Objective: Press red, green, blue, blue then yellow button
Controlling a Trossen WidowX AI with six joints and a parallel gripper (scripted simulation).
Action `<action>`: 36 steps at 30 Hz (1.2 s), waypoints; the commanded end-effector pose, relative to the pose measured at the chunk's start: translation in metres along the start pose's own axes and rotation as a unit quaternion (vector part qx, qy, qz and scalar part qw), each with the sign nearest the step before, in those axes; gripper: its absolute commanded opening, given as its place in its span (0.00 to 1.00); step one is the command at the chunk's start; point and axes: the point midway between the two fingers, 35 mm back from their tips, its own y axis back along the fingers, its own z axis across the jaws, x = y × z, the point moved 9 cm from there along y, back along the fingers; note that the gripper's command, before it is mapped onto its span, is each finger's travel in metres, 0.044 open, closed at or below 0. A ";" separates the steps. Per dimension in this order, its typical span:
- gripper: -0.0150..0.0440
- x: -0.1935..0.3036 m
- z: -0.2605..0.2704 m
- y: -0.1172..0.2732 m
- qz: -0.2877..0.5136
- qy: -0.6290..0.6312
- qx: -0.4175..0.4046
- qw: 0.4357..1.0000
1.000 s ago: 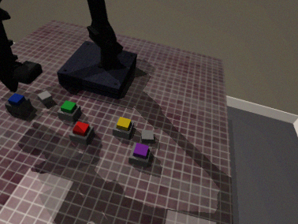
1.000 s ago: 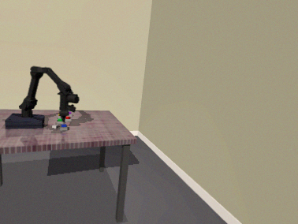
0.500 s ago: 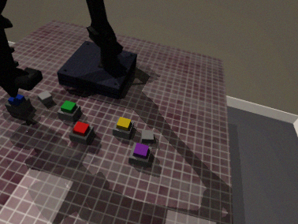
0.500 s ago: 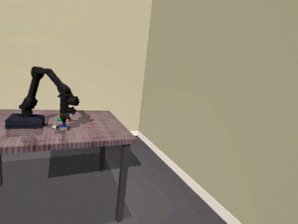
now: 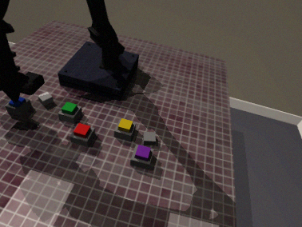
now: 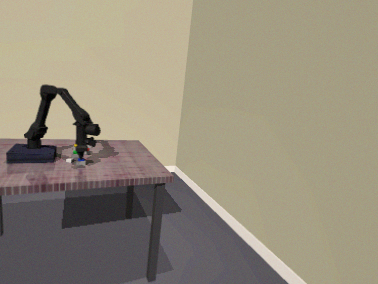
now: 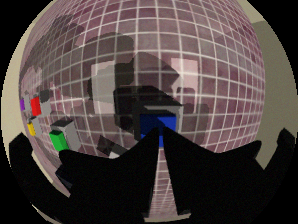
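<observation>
The gripper (image 5: 17, 98) stands directly over the blue button (image 5: 17, 102) at the left edge of the table (image 5: 192, 120), fingers pinched nearly together and holding nothing. The narrow closure makes sense: the two tips act as one blunt probe, which suits pressing a small cap better than spread fingers would. The arm comes down almost vertically, so any push goes straight into the button and not sideways against its grey housing.

In the wrist view the blue cap (image 7: 158, 125) sits right at the fingertips, centred on the gap line, which indicates good alignment. Whether the tips are touching the cap or just above it cannot be settled from these views; the top view shows them at the cap's edge, and the exterior view is too distant to help.

The green button (image 5: 69, 107) and red button (image 5: 81, 129) lie to the right of blue, the yellow button (image 5: 125, 125) further right, and a purple button (image 5: 142, 151) beyond that, which is not part of the sequence. One grey block (image 5: 45, 97) lies just beside the blue button, between it and green; a second grey block (image 5: 149, 137) sits close to yellow.

Judgement: the work is at a blue press, step three or four. The near block is the main hazard on lift-off and on the traverse toward yellow.
</observation>
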 end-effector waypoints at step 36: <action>0.29 0.001 0.001 0.005 0.002 -0.001 -0.003 1.000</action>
